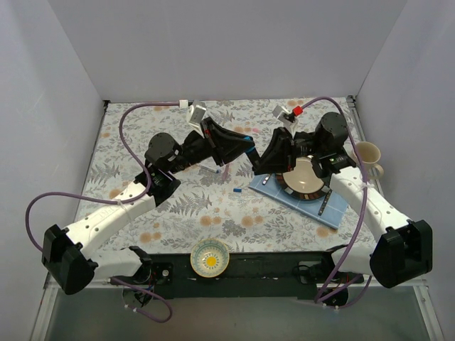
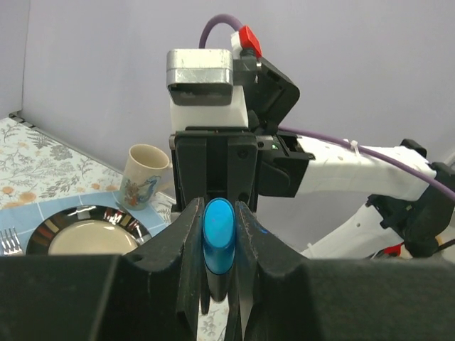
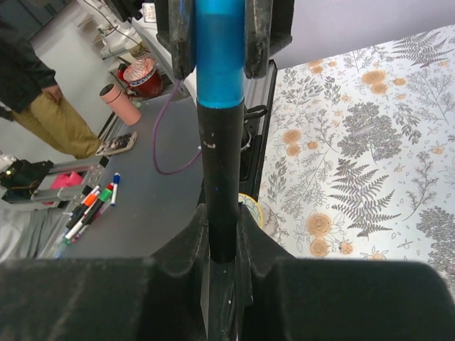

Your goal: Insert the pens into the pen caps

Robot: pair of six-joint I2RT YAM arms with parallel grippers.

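Above a floral table [image 1: 178, 213], two robot arms meet in mid-air. The left gripper [image 2: 217, 238] is clamped on the light-blue end [image 2: 217, 220] of a black marker [image 3: 220, 163], and the right gripper [image 3: 222, 238] squeezes its black barrel. A tiny blue cap [image 1: 237, 190] lies on the table nearby.

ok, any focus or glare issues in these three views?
Top external: even light, sharp, soft shadows only. Left wrist: left hand up close is dark and soft, marker end crisp, plate rim glints. Right wrist: right hand blurred, marker barrel and tablecloth sharp.
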